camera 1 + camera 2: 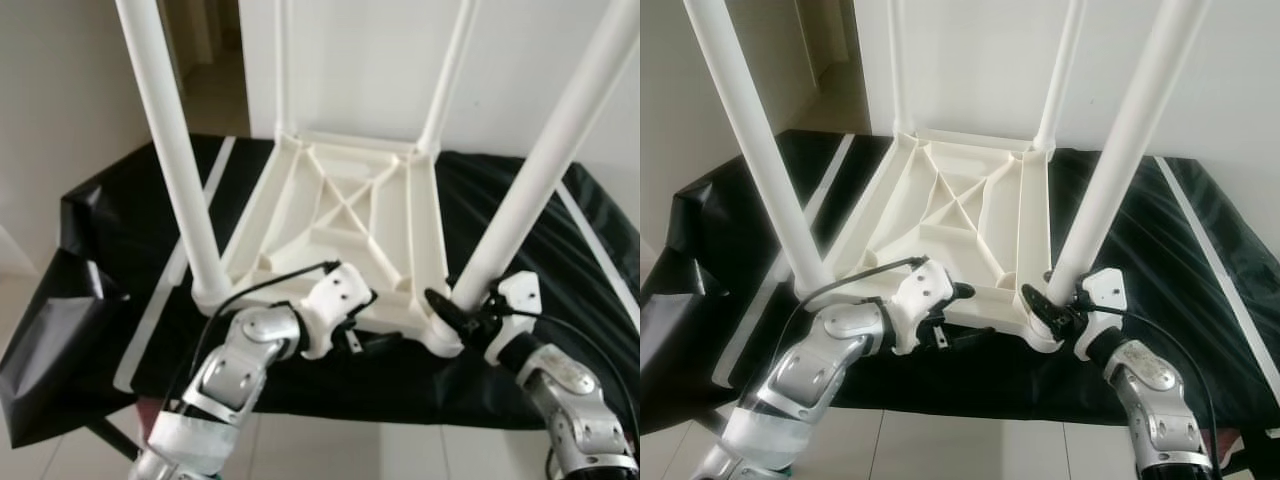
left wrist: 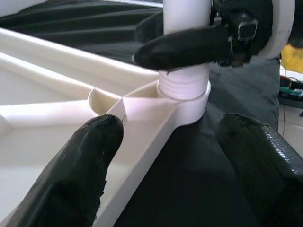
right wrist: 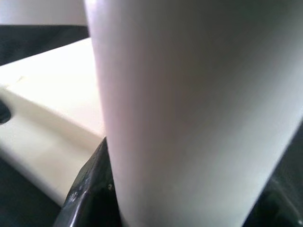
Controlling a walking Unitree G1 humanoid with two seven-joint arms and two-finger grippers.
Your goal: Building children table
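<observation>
White plastic children's tabletop (image 1: 340, 235) lies inverted on black-covered table (image 1: 110, 230), 4 legs up; right gripper (image 1: 1058, 305) clamps near-right white tubular leg (image 1: 530, 190) for screwing; left gripper (image 2: 161, 156), spread wide, straddles the tabletop's near edge, steadying it

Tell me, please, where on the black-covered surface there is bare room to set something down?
Bare black cover lies left of the upturned table top, and more to its right. The near edge is crowded: left gripper at the frame rim, right gripper around the near-right leg.
</observation>
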